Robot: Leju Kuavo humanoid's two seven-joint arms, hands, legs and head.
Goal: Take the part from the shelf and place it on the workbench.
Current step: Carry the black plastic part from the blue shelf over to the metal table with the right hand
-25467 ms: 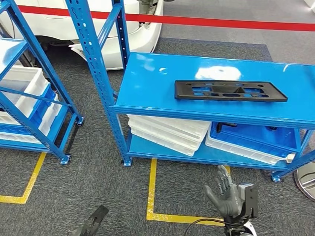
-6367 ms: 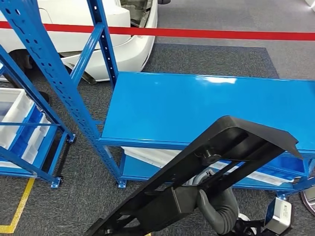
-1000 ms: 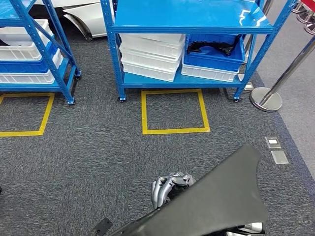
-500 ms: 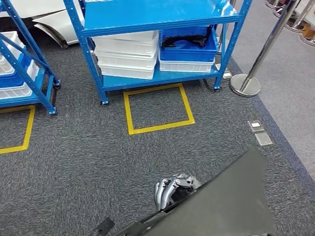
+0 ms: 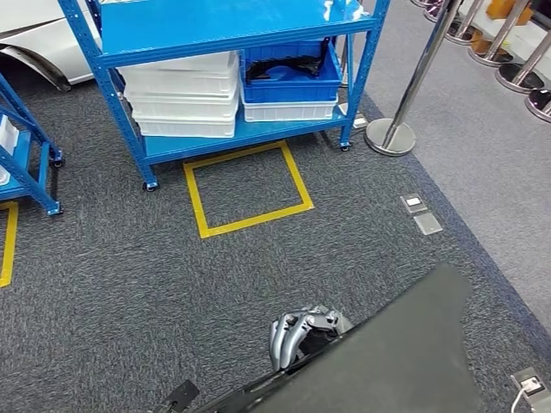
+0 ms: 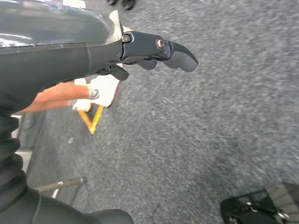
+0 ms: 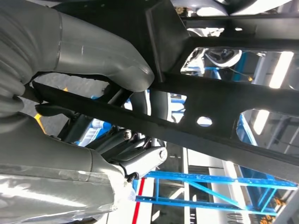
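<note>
Blue shelf (image 5: 227,26) stands well ahead of the hands, top level bare, bins below. Black part (image 5: 390,361) is off it, carried low in front of the body, long axis slanting from lower left up to the right. Right hand (image 7: 88,93) grasps it, thumb over one bar, fingers under; fingers (image 5: 302,331) curl over the near edge. Left hand (image 6: 155,46) hangs free over the floor, off the part and empty. Workbench not visible, carry likely unfinished
</note>
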